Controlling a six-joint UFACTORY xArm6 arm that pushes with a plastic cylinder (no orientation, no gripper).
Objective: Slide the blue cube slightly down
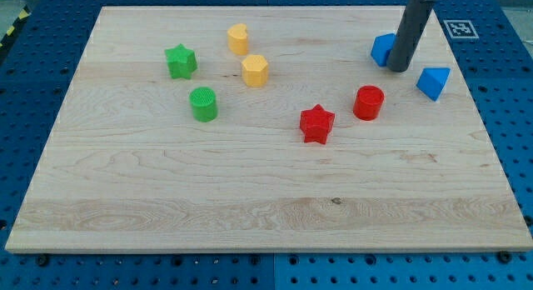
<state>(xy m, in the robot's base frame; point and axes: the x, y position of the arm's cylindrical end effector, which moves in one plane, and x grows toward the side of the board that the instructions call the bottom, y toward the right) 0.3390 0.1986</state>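
Tip: my tip (399,70) touches the blue cube's (382,49) right side | Cube: tabletop (250,207) upper right | Blue triangular block (433,82): right, apart | End effector: plain rod, no jaws

No words, numbers or brand names can be read anywhere here. The only sign is a small black-and-white square marker (457,28), patterned like a coded tag, lying on the blue perforated surface just off the tabletop (250,198) at the view's top right. Its pattern is too small to make out, and the blocks and the wood carry no lettering that I can see.
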